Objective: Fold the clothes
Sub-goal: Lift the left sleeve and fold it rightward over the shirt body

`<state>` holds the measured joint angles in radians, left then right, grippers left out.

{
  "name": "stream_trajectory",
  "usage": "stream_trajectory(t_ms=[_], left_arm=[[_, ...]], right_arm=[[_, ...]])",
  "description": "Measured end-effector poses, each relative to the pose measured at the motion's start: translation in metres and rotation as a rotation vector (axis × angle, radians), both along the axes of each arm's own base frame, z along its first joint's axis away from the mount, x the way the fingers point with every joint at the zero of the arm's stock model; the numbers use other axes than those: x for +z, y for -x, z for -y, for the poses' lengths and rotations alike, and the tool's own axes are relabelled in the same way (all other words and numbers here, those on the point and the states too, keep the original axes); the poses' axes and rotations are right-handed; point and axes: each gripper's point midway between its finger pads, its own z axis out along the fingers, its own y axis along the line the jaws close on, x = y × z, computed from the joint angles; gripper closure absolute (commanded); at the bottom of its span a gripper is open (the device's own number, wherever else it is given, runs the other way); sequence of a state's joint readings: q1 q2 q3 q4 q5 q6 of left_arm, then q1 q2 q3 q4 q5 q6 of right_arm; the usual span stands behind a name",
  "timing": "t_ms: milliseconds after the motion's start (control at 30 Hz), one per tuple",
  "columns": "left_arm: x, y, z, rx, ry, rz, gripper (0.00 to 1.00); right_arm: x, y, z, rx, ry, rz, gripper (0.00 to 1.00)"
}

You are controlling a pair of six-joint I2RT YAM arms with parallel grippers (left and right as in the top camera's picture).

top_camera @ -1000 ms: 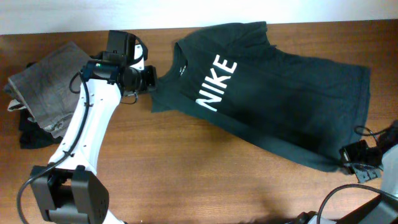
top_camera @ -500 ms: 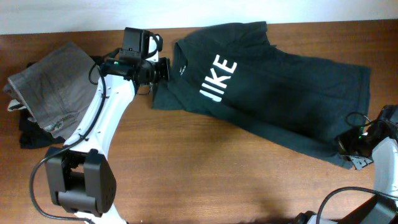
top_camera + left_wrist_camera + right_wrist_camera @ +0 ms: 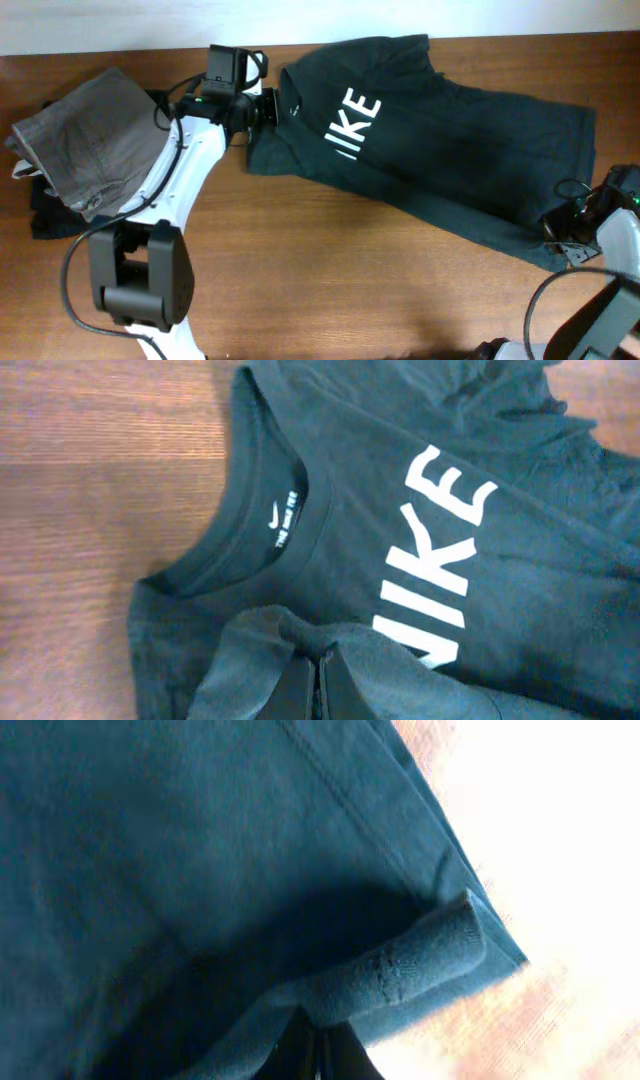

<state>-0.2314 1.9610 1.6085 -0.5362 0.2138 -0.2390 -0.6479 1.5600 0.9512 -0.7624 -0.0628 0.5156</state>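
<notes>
Here, across the worktop [image 3: 300,290] the T-shirt [image 3: 450,150] is lying chest-up and slanted, the left fingers [image 3: 303,698] clenching its shoulder [image 3: 255,645] beside the collar [image 3: 270,510] and the right fingers [image 3: 300,1060] clenching its hem corner [image 3: 440,950], so both should be carrying that edge over together, taut.

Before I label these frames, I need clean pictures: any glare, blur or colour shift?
Overhead: even light, shirt sharp. Left wrist: white lettering crisp, table slightly soft. Right wrist: table blown out white, shirt tinted blue.
</notes>
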Motion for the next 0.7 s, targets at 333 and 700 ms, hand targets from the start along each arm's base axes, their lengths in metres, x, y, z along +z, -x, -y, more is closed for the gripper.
stream_trajectory(t_ms=[333,700], left_arm=[[0.002,-0.003,0.028,-0.094,-0.014,0.061,1.0],[0.034,-0.013,0.033,-0.125,-0.025,0.127,1.0]], right_arm=[[-0.001,-0.008,0.007,0.0,0.023,0.027,0.96],[0.028,-0.023,0.01,0.008,0.006,0.061,0.96]])
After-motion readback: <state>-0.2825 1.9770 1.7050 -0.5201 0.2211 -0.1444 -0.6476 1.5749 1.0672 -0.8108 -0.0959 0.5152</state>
